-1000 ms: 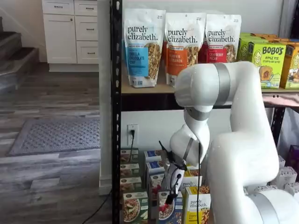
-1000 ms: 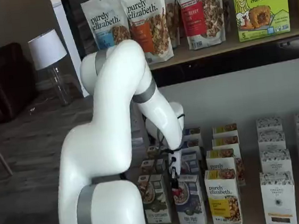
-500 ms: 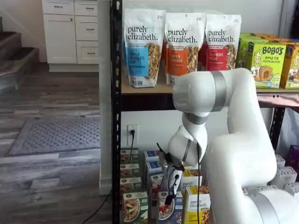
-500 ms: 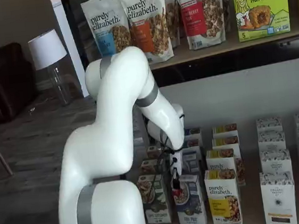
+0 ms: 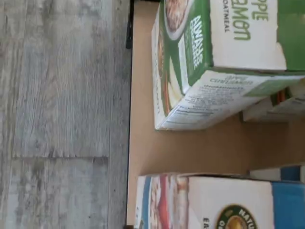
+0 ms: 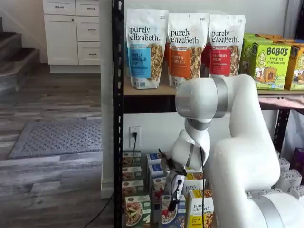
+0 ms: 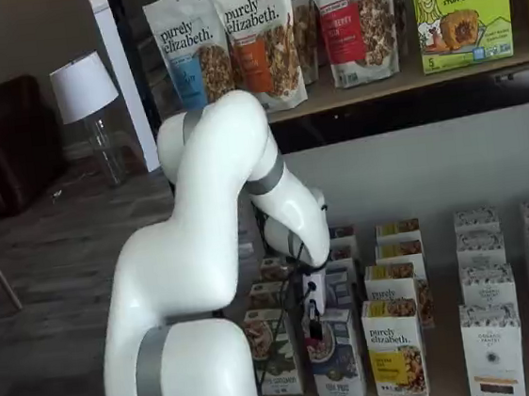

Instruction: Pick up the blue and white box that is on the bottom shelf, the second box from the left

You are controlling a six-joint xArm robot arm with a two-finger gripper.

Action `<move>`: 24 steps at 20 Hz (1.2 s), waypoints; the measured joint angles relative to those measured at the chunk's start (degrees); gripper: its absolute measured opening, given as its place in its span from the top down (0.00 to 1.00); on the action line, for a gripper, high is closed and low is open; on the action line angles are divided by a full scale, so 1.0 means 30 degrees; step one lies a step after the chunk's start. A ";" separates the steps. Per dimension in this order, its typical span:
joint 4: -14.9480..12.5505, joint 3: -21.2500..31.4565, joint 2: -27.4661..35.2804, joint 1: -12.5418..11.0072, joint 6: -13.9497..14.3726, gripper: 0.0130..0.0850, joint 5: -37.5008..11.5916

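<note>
The blue and white box [image 7: 337,356] stands upright at the front edge of the bottom shelf [image 7: 436,390], long axis vertical, its cereal-bowl face turned out toward the room. A green and white box [image 7: 274,351] sits just to one side, a yellow and white box [image 7: 396,349] just to the other. In both shelf views the claw [image 6: 172,202] hangs low beside the blue box, fingers too small and side-on to make out a gap; it is spread wide and holds nothing. The wrist view shows the blue box [image 5: 214,202] and the green one [image 5: 214,62] apart, bare shelf board [image 5: 143,143] between them.
</note>
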 joint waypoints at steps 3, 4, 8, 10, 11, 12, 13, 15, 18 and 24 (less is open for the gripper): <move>-0.0479 -0.0156 0.0215 -0.0025 0.0380 0.00 -0.0007; -0.0611 -0.0193 0.0278 -0.0030 0.0485 0.00 -0.0035; -0.1618 -0.0305 0.0526 -0.0066 0.1310 0.00 -0.0075; -0.2039 -0.0269 0.0591 -0.0071 0.1651 0.00 -0.0190; -0.2128 -0.0251 0.0618 -0.0077 0.1716 0.00 -0.0233; -0.2138 -0.0221 0.0641 -0.0079 0.1717 0.00 -0.0312; -0.2080 -0.0199 0.0650 -0.0075 0.1663 0.00 -0.0382; -0.1906 -0.0166 0.0671 -0.0058 0.1510 0.00 -0.0500; -0.2026 -0.0149 0.0733 -0.0040 0.1621 0.06 -0.0594; -0.1925 -0.0155 0.0815 -0.0041 0.1511 0.22 -0.0631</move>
